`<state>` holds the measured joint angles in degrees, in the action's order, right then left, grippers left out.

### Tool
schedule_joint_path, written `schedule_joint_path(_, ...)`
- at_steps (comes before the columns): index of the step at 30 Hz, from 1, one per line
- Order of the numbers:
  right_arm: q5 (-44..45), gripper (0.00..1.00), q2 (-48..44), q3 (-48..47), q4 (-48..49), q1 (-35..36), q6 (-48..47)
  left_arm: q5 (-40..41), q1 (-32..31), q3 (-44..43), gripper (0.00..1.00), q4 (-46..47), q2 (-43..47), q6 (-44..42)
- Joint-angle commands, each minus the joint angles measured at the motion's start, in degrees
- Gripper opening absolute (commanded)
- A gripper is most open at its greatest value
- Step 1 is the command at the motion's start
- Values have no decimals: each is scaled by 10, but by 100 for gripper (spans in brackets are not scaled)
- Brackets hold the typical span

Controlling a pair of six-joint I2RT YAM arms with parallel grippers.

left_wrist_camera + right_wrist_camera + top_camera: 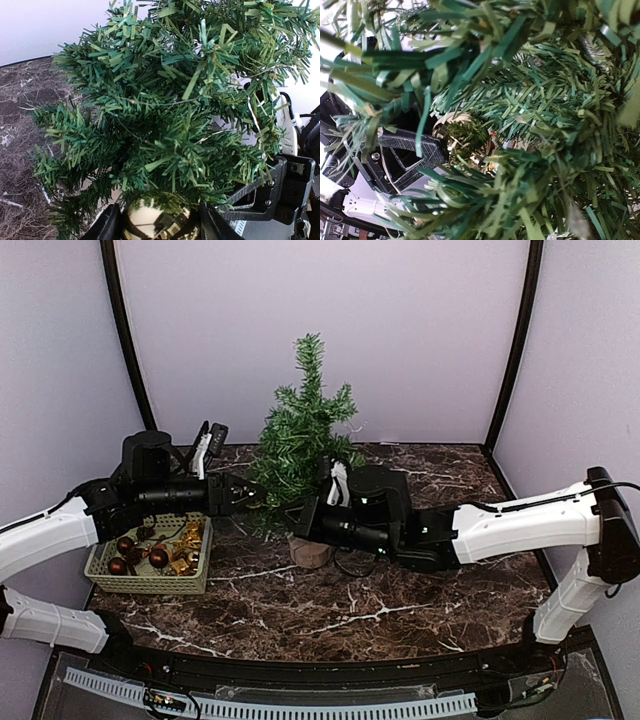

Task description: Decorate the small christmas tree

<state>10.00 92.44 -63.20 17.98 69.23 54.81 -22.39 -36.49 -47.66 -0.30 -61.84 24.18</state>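
The small christmas tree (305, 435) stands at the back middle of the table on its pale stump base (312, 553). In from the left, my left gripper (252, 494) reaches among its lower branches. It is shut on a shiny gold ball (157, 217), which sits between its two black fingers (102, 225) right under the green needles (165, 115). My right gripper (303, 520) comes in low from the right, next to the trunk, and is shut. The right wrist view is filled with branches that hide its fingers; the gold ball (465, 137) shows through them.
A pale green basket (107, 583) at the left front holds several dark red and gold ornaments (158, 556). The marble table (330, 610) is walled at the back and sides. The two arms nearly meet under the tree.
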Motion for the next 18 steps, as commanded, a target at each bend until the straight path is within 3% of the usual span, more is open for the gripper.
schedule_joint_path(1, 22, 0, -16, 12, 0, -8, 10, -12, 3, -17, 44, 31, -4, -5)
schedule_joint_path(18, 36, 0, -16, 27, 12, -14, 21, -9, 4, -15, 44, 33, -23, -8)
